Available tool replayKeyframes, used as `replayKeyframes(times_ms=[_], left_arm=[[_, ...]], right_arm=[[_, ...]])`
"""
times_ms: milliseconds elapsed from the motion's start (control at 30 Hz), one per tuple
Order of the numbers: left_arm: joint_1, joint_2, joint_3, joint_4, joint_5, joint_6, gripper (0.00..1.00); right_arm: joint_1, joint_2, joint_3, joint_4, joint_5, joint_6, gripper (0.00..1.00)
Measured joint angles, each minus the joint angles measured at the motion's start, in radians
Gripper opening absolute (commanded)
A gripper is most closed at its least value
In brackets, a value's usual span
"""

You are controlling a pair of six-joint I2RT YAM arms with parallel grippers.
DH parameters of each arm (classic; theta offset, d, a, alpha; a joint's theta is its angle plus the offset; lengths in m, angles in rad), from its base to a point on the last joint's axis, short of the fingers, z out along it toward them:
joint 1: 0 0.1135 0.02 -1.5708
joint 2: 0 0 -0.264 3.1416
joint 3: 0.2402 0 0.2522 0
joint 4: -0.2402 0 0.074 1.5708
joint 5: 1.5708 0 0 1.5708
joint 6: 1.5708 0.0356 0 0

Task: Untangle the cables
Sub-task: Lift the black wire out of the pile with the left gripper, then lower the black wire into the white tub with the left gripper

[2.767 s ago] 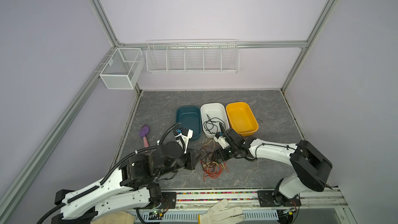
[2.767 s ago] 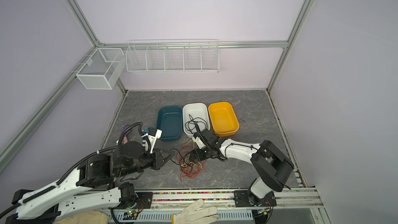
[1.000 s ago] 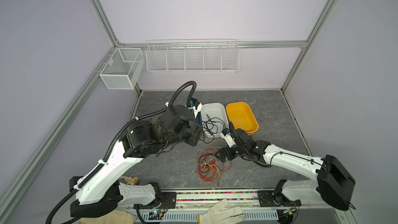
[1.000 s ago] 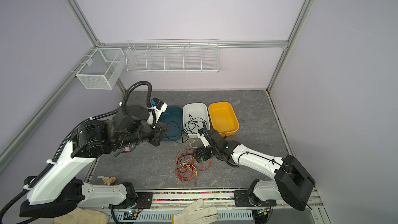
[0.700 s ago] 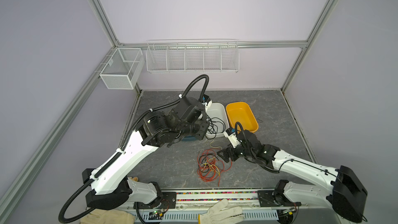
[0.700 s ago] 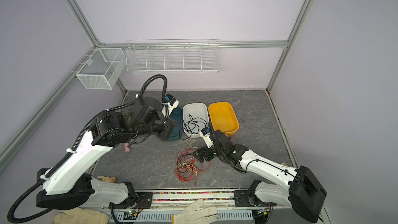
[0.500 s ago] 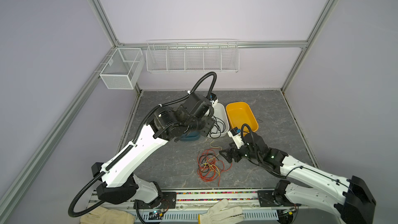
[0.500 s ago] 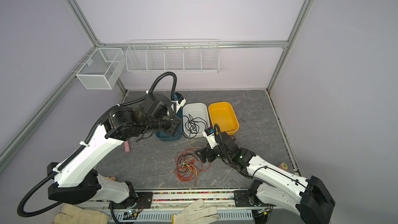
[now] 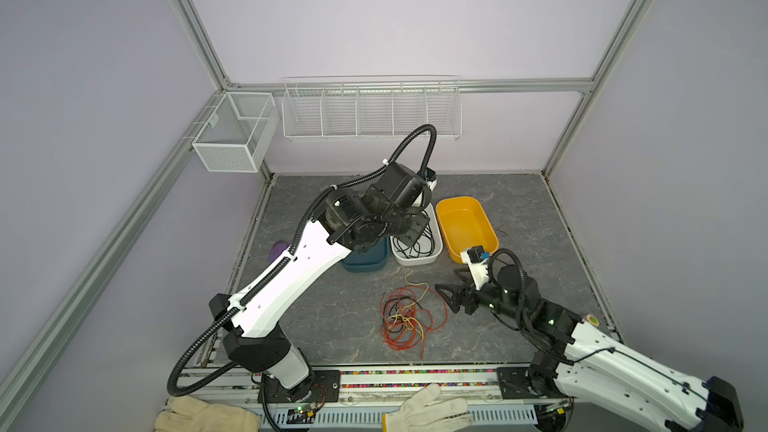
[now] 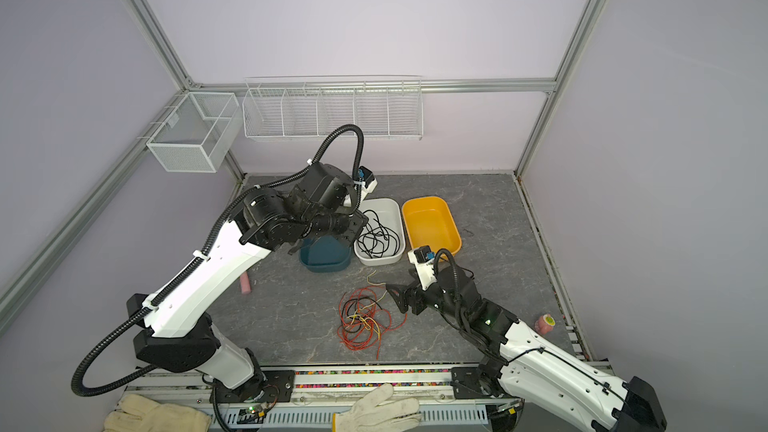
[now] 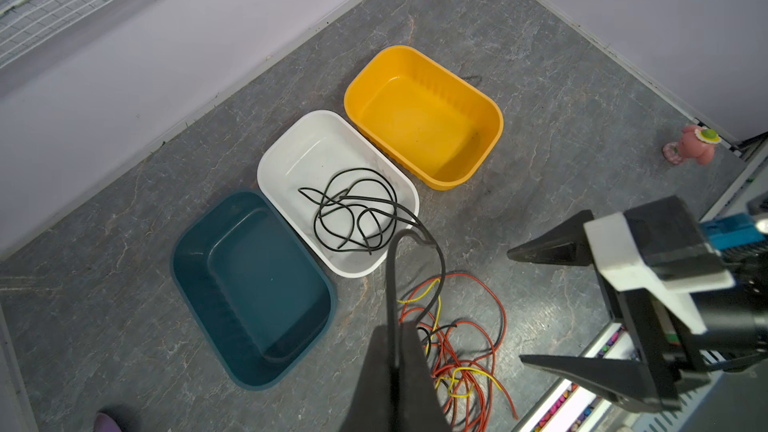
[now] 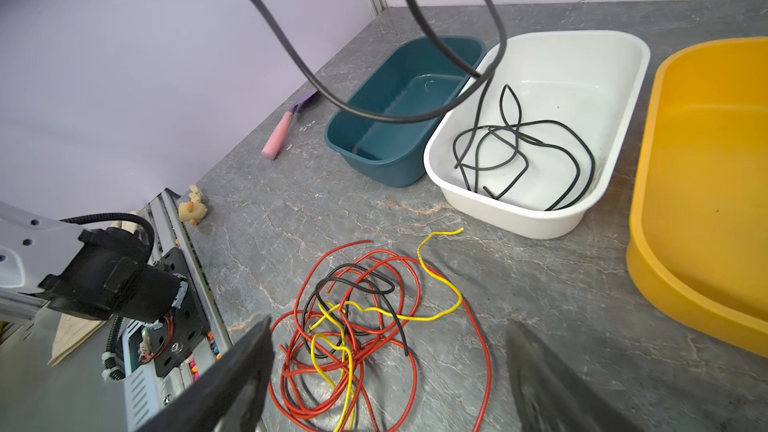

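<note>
The cables show in two lots. A tangle of red, black and yellow cables (image 9: 405, 317) (image 10: 363, 320) (image 12: 357, 317) lies on the grey table near its front. Loose black cable (image 10: 376, 238) (image 11: 353, 209) is coiled in the white bin (image 9: 415, 261). My left gripper (image 9: 415, 234) (image 11: 395, 328) hangs over that bin, shut on a black cable (image 11: 390, 284) (image 12: 374, 114) that loops down towards the bin. Just right of the tangle, well above the table, my right gripper (image 9: 451, 284) (image 12: 388, 326) stands open and holds nothing.
A teal bin (image 9: 365, 261) and a yellow bin (image 9: 465, 222) flank the white one, both with nothing in them. A pink-handled tool (image 10: 246, 284) lies at the left, a pink toy (image 10: 544, 323) at the right edge. Gloves (image 9: 428, 409) rest on the front rail.
My left arm has risen and moved back from the tangle to over the white bin, with the black cable. The right gripper has drawn back to the right of the tangle.
</note>
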Motion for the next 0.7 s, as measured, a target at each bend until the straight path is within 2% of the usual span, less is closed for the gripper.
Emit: replayKeyframes(times_ms=[267,700], left_arm=[[0.034,0.013,-0.011,0.065,-0.045,0.032,0.0],[0.095,0.073,-0.102,0.187,-0.045,0.068,0.0]], right_arm=[[0.0,-0.075,-0.048,0.032,0.009,0.0,0.88],[0.0,-0.039,-0.048,0.046,-0.006,0.0,0.88]])
